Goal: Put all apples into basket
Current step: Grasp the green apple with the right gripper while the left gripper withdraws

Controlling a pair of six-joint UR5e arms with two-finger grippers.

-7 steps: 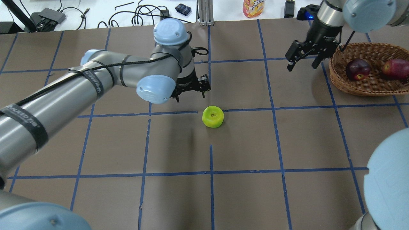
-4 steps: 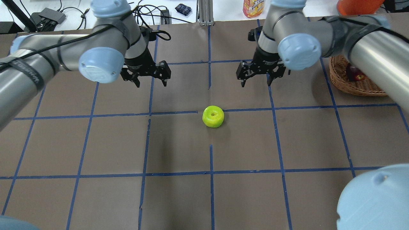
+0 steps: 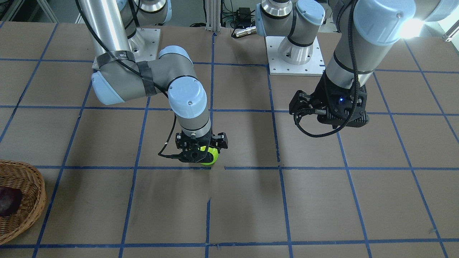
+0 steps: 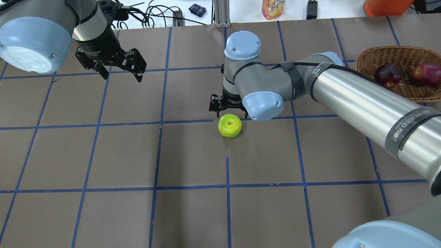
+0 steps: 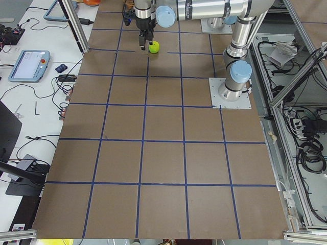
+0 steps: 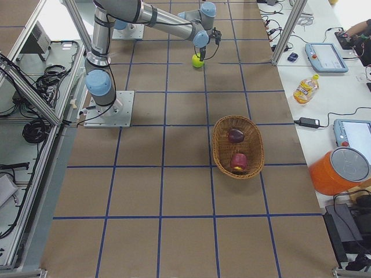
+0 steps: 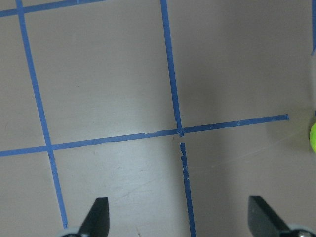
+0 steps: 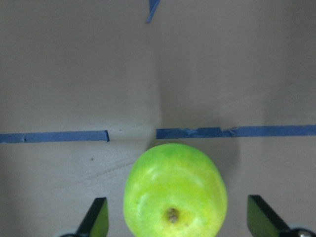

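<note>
Right hand (image 4: 228,112) sits low at the middle of the bench (image 4: 193,155), right over the green apple (image 4: 229,125). On the right wrist camera its fingers (image 8: 98,217) stand wide apart with the green apple between them, dimple facing up. There is a clear gap on each side, so nothing is clamped. The apple rests on the brown cover just beside a blue tape line (image 8: 54,137), at a break in the tape.

Over to the left hand (image 4: 121,76): it hangs above bare bench on the robot's left, well apart from the green apple. Its fingers (image 7: 98,219) are spread and hold nothing. Only a sliver of green shows at the right edge of that wrist view.

The basket (image 4: 410,93) stands at the robot's far right, well apart from the green apple. Inside lie two fruits side by side, the dark maroon apple (image 4: 388,73) and the red apple (image 4: 425,73).

Any writing? A black strap (image 4: 408,129) around the right arm carries white capitals, too smeared to read with confidence. Beyond the bench's far edge a bottle (image 4: 274,8) shows a yellow-and-orange label with red lettering. The frame cuts it off, so it is not legible.
</note>
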